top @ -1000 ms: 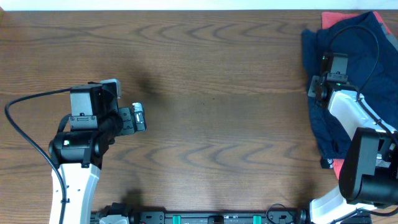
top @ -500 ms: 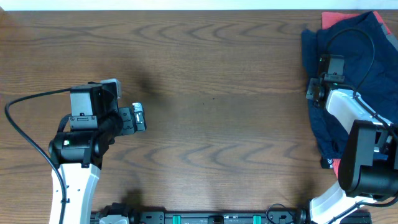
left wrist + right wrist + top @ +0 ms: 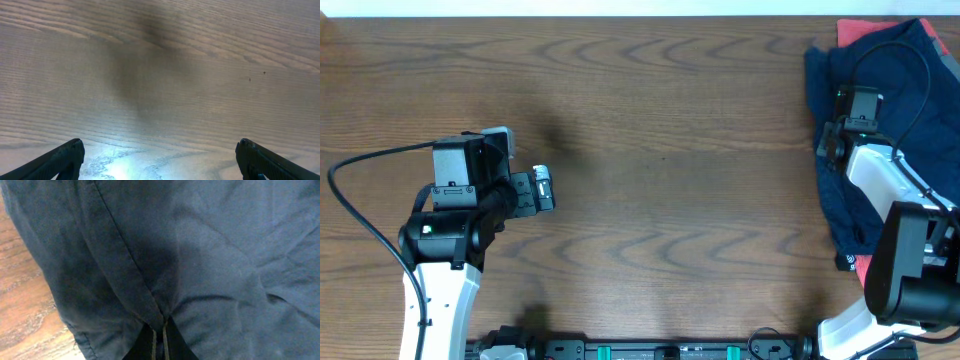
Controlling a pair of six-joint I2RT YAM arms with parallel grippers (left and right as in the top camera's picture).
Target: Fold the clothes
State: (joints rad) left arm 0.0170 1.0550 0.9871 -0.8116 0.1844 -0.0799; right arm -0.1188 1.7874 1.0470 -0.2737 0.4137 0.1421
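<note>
Right claw (image 3: 160, 339) (pinching navy clothes (image 3: 200, 255)) nudged rightward; left claw (image 3: 542, 188) unmoved

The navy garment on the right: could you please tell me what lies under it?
Under the navy garment, coral-red cloth peeks out at its far and near edges, and grey cloth at the far right; whatever else lies beneath is covered.

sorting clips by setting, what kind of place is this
Probably a robotics lab bench, not a home: two white-and-black robot arms are mounted at a brown wood-grain table, with a heap of dark navy blue cloth garments at its right edge.
</note>
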